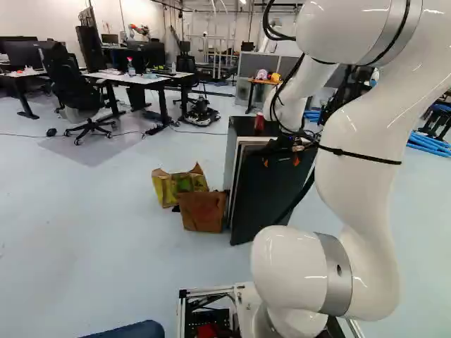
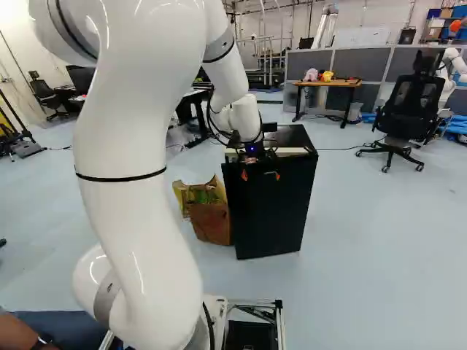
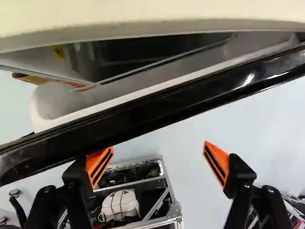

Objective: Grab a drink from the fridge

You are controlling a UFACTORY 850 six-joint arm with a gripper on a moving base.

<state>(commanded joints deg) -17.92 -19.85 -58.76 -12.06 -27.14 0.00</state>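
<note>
- Drink to be fetched: you can see none for certain inside the fridge (image 1: 246, 126), whose dark interior (image 3: 143, 50) shows only in part in the wrist view. A red can (image 1: 259, 122) stands on top of the fridge, so it is probably not the one you are asked to take out.
- Your door (image 1: 270, 201) is ajar. The wrist view shows its inner lining (image 3: 50, 99) and a gap between it and the fridge body, so the opening step seems at least partly done.
- Your jaws (image 3: 158, 147) are spread wide, with nothing pinched between them. They stand by the top of the door, with their orange pads (image 3: 99, 167) showing on its outer side. One pad is right beside the door's edge; you cannot tell whether it touches.
- What is left for you, judging from this: widen the gap if needed, bring the jaws round the door, find a drink inside, close on it and draw it out.
- Watch that near pad as you move: it could catch the edge or nudge the door shut. The brown bag (image 1: 202, 211) beside the fridge is out of the way of a wider swing.
</note>
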